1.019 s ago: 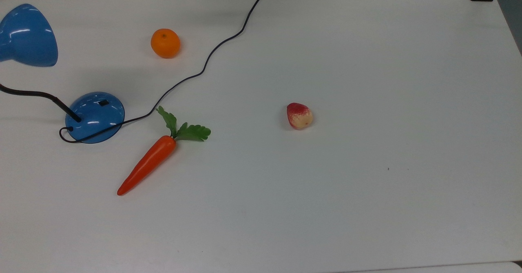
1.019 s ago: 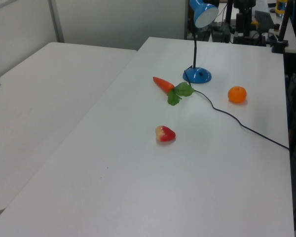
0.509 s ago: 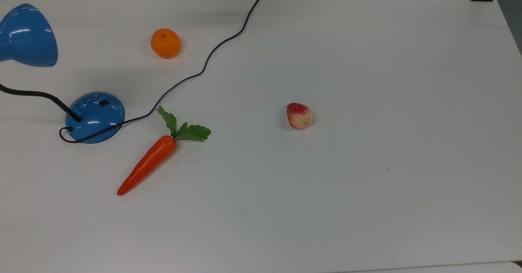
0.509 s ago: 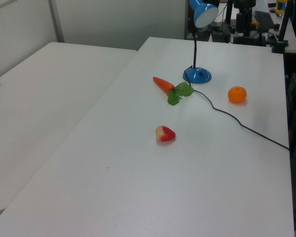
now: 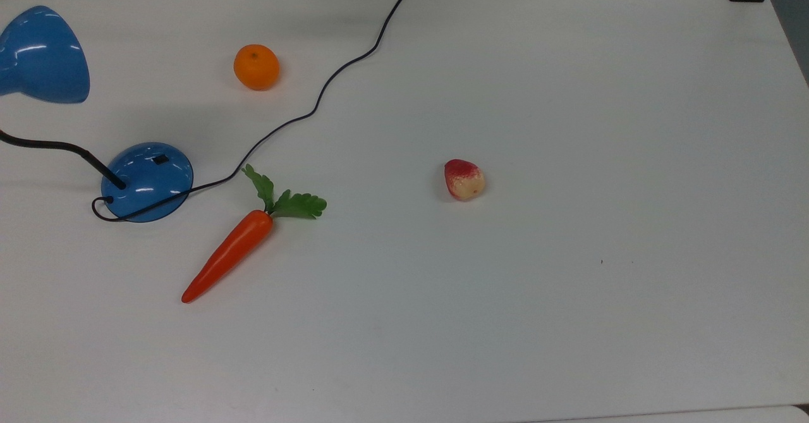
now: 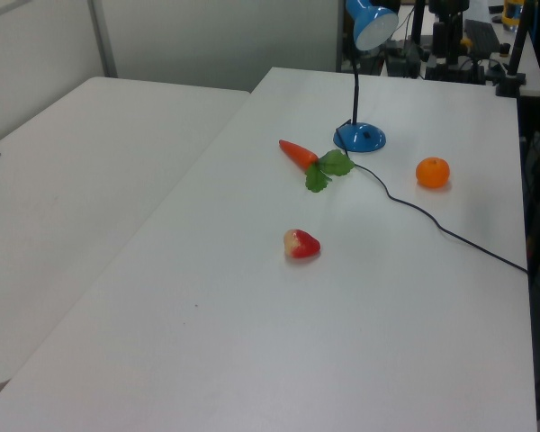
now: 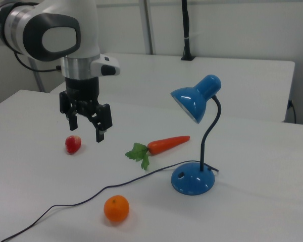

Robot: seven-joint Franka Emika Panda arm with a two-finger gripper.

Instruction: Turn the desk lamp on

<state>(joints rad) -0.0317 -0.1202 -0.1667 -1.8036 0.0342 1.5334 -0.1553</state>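
gripper (image 7: 86, 131): fingers spread apart, holding nothing; hangs above the table, pointing down, over the strawberry area in the right view
arm (image 7: 50, 30): white and grey, comes in from the right view's upper left
desk lamp (image 5: 147, 181): blue domed base stands at the top view's left, near the table edge; thin black neck bends up to the cone shade (image 5: 39, 56) at the top view's far left
lamp, right view (image 7: 193, 180): upright, shade tilted down toward the right view's left; well apart from the gripper
switch (image 5: 160, 158): small black patch on top of the base
cord (image 5: 328, 85): black, loops round the base, then snakes across the table and off the top view's far edge
carrot (image 5: 229, 254): lies just beside the base, green leaves close to the cord
orange (image 5: 256, 66): near the cord, between shade and cord in the top view
strawberry (image 5: 464, 179): alone mid-table, well apart from the lamp
table (image 5: 569, 315): white, flat
second table (image 6: 81, 180): white, alongside at the left view's left
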